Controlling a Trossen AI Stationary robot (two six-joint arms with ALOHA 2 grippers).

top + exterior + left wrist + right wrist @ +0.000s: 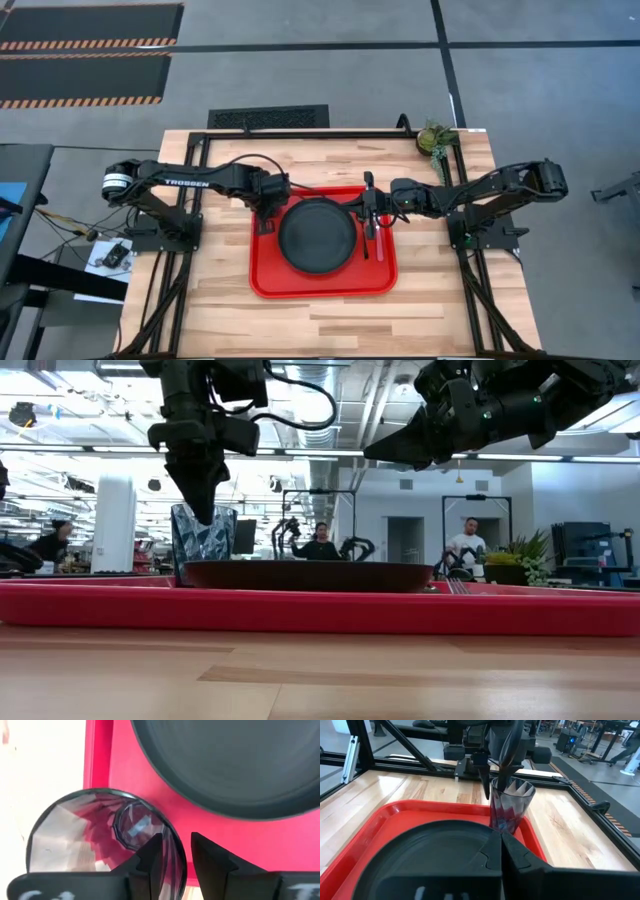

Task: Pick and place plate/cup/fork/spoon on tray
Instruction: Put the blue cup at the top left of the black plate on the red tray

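Note:
The red tray [262,280] lies mid-table with the black plate [318,238] flat on it. The translucent cup [203,532] stands upright on the tray's far left corner, beside the plate. My left gripper [176,847] points down over the cup's rim, slightly open, with one finger inside the cup and one outside and a gap on each side of the wall. My right gripper [501,842] is shut and empty, raised over the plate's right edge. The pink fork [381,245] lies on the tray to the right of the plate. I cannot make out the spoon.
A small potted plant [436,138] stands at the table's far right corner. Bare wood lies around the tray on its near, left and right sides. People stand in the room far beyond the table.

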